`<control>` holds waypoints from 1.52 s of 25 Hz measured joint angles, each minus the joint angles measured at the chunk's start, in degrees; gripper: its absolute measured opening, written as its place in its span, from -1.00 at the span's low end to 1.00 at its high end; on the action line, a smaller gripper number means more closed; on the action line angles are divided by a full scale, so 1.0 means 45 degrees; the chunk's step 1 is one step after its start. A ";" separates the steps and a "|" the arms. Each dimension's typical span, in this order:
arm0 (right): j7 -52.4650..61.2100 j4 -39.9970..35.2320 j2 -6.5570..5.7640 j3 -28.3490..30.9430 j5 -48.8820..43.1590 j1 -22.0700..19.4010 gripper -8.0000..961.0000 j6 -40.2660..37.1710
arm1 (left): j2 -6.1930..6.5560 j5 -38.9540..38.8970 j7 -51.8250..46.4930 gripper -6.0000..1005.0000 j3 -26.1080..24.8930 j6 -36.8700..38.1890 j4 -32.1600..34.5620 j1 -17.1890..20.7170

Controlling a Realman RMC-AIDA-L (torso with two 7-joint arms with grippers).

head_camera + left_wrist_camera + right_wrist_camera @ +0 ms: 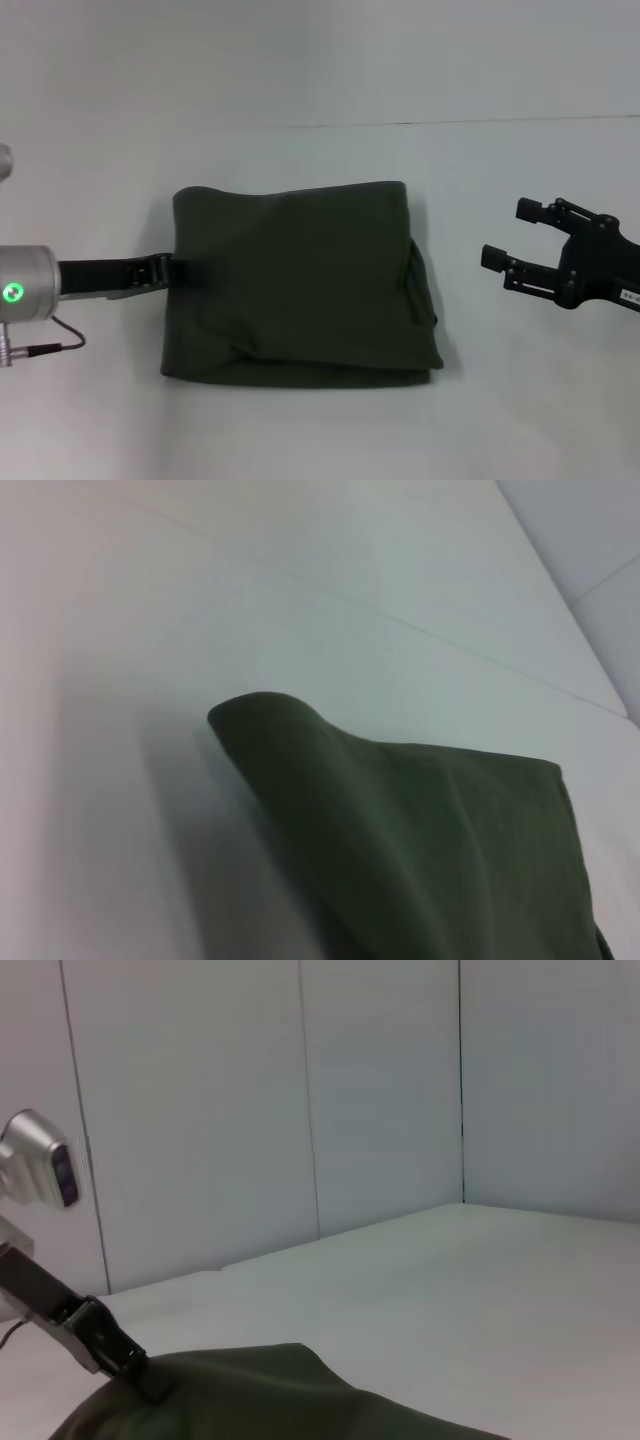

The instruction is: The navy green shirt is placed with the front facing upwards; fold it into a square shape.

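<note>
Two hands show; the left hand [178, 270] reaches in level from the left, its dark fingers closed flat on the left edge of the navy green shirt [300, 285], about midway along that edge; the right hand [510, 245] hovers apart from the shirt's right side, fingers spread wide and holding nothing; one shirt lies folded into a rough square on the white table [320, 430], plain green side up.

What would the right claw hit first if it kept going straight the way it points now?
Probably the green shirt. The right claw sits open, off the folded shirt's right edge, pointing left toward it with bare table between. Its height above the table is unclear, so it might pass over the cloth.
</note>
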 joint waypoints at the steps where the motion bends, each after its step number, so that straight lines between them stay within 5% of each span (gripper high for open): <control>1: 0.0034 0.0011 0.0006 -0.0024 0.0001 0.0035 0.84 0.0025 | -0.0002 0.0004 0.0308 -0.75 -0.0179 0.0074 -0.0006 0.0042; 13: 0.0031 0.0044 -0.0008 -0.0315 -0.0050 0.0260 0.85 -0.0117 | 0.0274 0.0193 0.0815 -0.76 -0.0482 -0.0055 -0.1107 -0.0364; 19: 0.0012 0.0043 -0.0032 -0.0456 -0.0060 0.0344 0.85 -0.0083 | 0.0291 0.0308 0.0907 -0.47 -0.0912 0.0072 -0.0790 -0.0232; 21: 0.0020 0.0044 -0.0030 -0.0518 -0.0063 0.0379 0.85 -0.0153 | 0.0301 0.0320 0.1168 -0.07 -0.1200 0.0083 -0.0546 -0.0116; 30: 0.0124 0.0065 0.0012 -0.1023 -0.0027 0.0764 0.86 -0.0234 | 0.0316 -0.0254 0.4372 0.51 -0.2272 0.0298 0.0589 -0.0010; 38: -0.0489 0.1035 0.0039 -0.2012 0.0014 0.1336 0.91 -0.1209 | 0.0520 -0.1602 0.9200 0.76 -0.2288 0.4970 0.0558 -0.0498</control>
